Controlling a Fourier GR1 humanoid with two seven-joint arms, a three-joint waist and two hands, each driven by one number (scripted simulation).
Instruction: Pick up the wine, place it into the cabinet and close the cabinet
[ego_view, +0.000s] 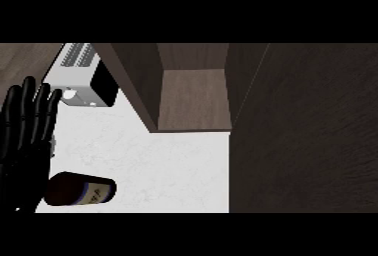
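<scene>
I'm seeing left hand resting at left edge, released, fingers pointing up | wine sitting on counter, low left, just beside that hand | cabinet standing open, well apart from wine

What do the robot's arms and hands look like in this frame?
Only the left hand shows, at the view's left edge. It is black all over and slightly glossy, with long slender fingers ending in rounded tips. No cables, markings or sleeve can be made out, and its forearm cannot be told apart from the dark edge. The right hand is out of view.
</scene>
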